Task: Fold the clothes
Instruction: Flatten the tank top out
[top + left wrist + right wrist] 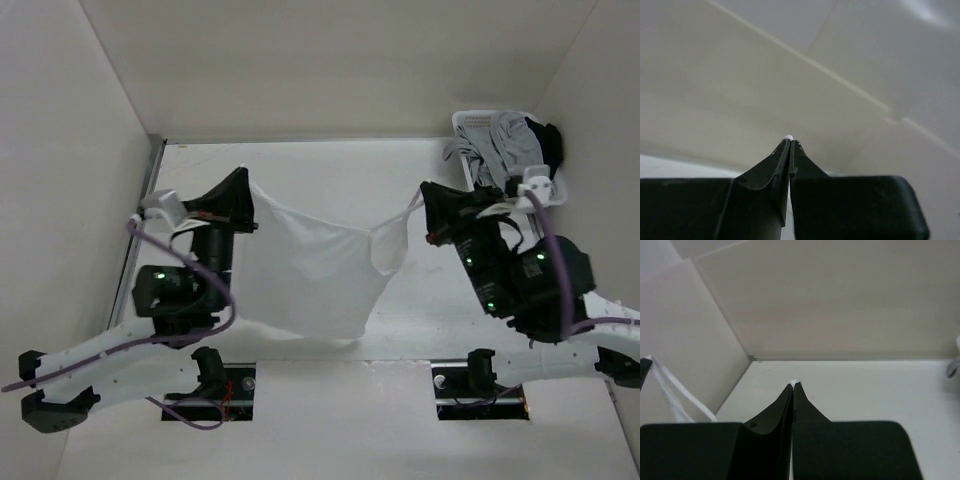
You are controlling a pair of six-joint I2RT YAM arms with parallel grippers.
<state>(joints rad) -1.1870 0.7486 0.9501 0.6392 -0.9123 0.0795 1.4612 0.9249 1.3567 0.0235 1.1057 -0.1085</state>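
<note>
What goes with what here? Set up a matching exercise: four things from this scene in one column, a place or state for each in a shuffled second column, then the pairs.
Things
1. white garment
2. left gripper
3. right gripper
4. basket

Places or states
A. at the far right corner, holding grey clothes
B. shut on the garment's thin strap on the right
C. hanging stretched between the two arms
D. shut on the garment's thin strap on the left

Pairs: 1-C, 2-D, 3-B, 4-A

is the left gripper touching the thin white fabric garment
Touching. Top view: a strap of the thin white fabric garment runs into the tip of the left gripper; left wrist view: white fabric peeks between its shut fingers.
</note>
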